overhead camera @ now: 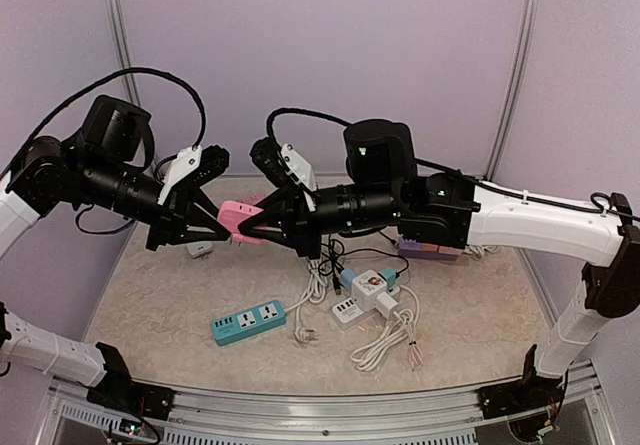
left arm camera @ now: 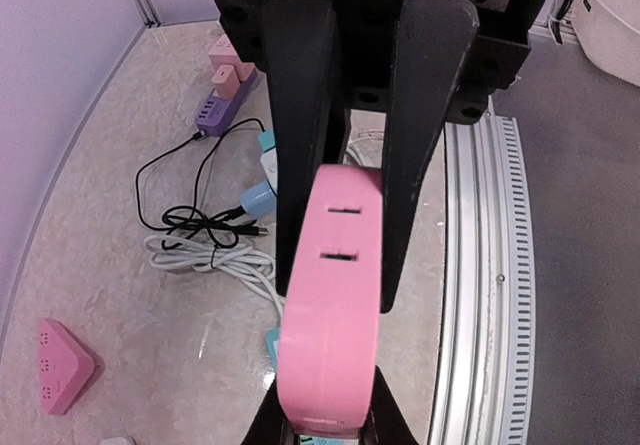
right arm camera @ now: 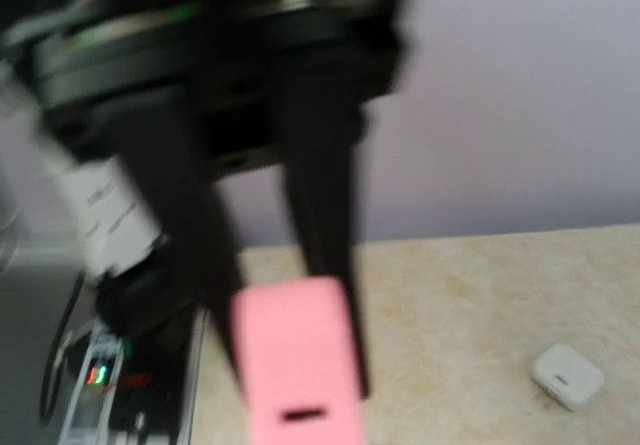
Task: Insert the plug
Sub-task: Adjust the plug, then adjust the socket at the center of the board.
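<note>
Block: pink block (overhead camera: 237,215) is hanging in the air over the table (overhead camera: 150,305), between the two arms' fingertips (two slots are showing on its face in the left wrist view).
Left: left gripper (overhead camera: 222,227) is clamping the block, its fingers (left arm camera: 300,145) pressing on both long sides.
Right: right gripper (overhead camera: 250,231) is straddling the block's other end. Its wrist view is blurred. The fingers are gripping the block.
Plug: white plug (overhead camera: 305,333) is lying on the table, well below the block, at the end of a white cable.
Clutter: teal strip (overhead camera: 247,322) is lying just left of the plug. White cube (overhead camera: 372,287) and coiled cord (overhead camera: 390,340) are lying to its right. Purple strip (overhead camera: 430,250) is sitting under the right arm.
</note>
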You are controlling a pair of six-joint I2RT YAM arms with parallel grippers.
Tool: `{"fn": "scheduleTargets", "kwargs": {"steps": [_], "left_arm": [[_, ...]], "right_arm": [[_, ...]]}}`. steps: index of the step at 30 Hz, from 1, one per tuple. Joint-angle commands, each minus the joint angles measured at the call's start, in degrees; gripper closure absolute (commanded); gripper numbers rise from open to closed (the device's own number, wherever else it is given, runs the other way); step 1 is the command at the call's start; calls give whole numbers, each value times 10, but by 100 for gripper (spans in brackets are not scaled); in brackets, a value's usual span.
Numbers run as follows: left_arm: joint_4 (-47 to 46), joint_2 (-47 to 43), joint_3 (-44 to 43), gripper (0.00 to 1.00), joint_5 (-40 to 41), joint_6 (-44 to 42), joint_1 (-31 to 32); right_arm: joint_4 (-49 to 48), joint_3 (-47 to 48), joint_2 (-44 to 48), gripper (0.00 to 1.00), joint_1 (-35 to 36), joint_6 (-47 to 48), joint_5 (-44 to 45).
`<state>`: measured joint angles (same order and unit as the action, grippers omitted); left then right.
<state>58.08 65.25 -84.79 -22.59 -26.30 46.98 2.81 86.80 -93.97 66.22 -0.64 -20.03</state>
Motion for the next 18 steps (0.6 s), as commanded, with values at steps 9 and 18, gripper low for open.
{"fn": "scheduleTargets", "kwargs": {"steps": [9,18], "left_arm": [[63,32,-14,22,52,-23,-46],[74,98,156,4,148,-70,-104]], "right_arm": [[34,-31,13,100,-13,-84,132],[44,-131,71,100,-44,-193,300]]}}
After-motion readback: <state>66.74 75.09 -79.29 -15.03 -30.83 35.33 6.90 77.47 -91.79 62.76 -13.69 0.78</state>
